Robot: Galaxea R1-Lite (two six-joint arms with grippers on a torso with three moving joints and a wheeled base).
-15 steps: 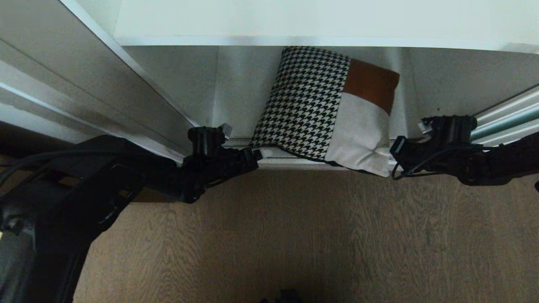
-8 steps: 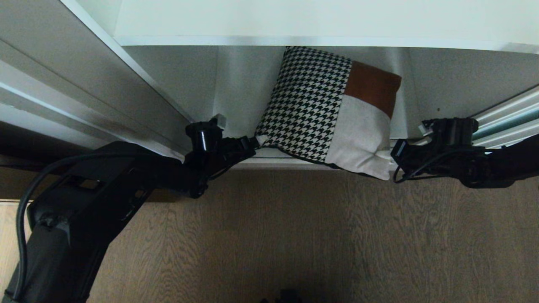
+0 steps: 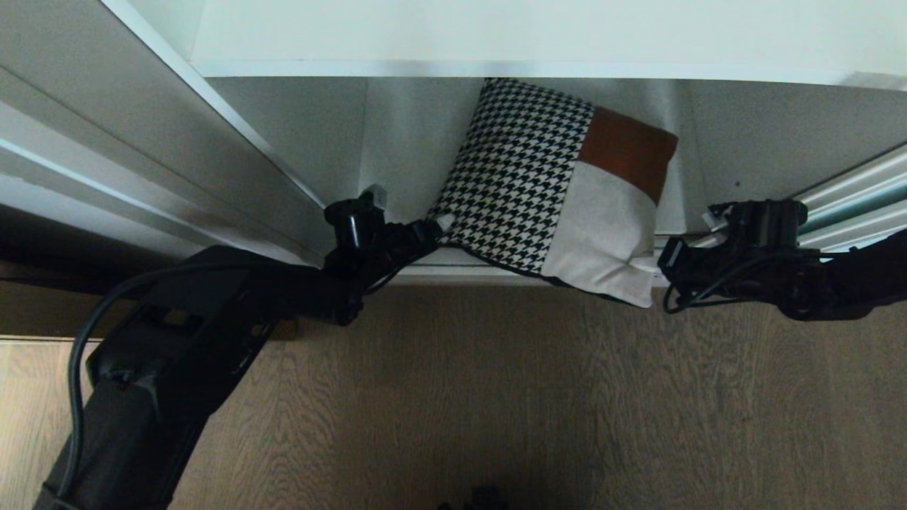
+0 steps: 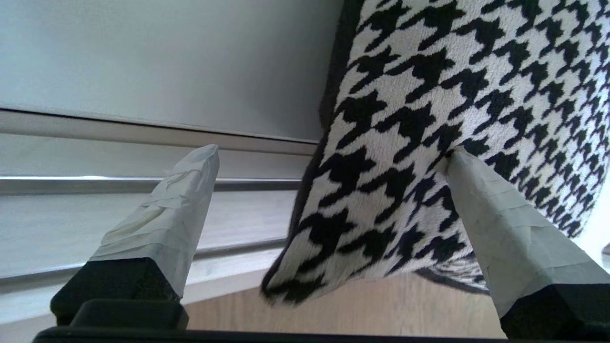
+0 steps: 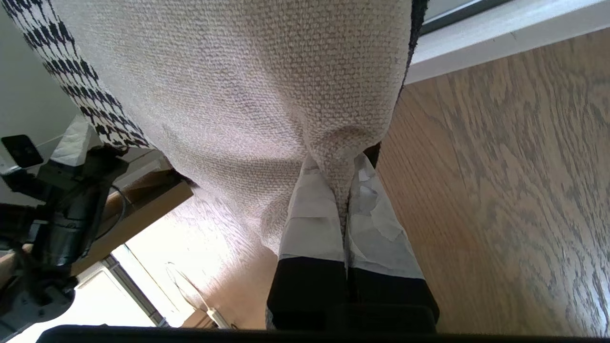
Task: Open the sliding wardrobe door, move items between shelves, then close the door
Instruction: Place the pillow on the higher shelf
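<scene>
Our two grippers at a patchwork cushion in an open wardrobe.

The white lower shelf [image 3: 460, 273] carries the cushion [image 3: 560, 184], overhanging its front edge above the wooden floor [image 3: 496, 397]. Our right gripper [image 5: 340, 190] pinches its beige corner; our left gripper [image 4: 329, 157], jaws wide, straddles the houndstooth corner.

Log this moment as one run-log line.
right gripper: shut on cushion cream corner | left gripper: open, straddling houndstooth corner | cushion: leaning in wardrobe, overhanging floor
</scene>
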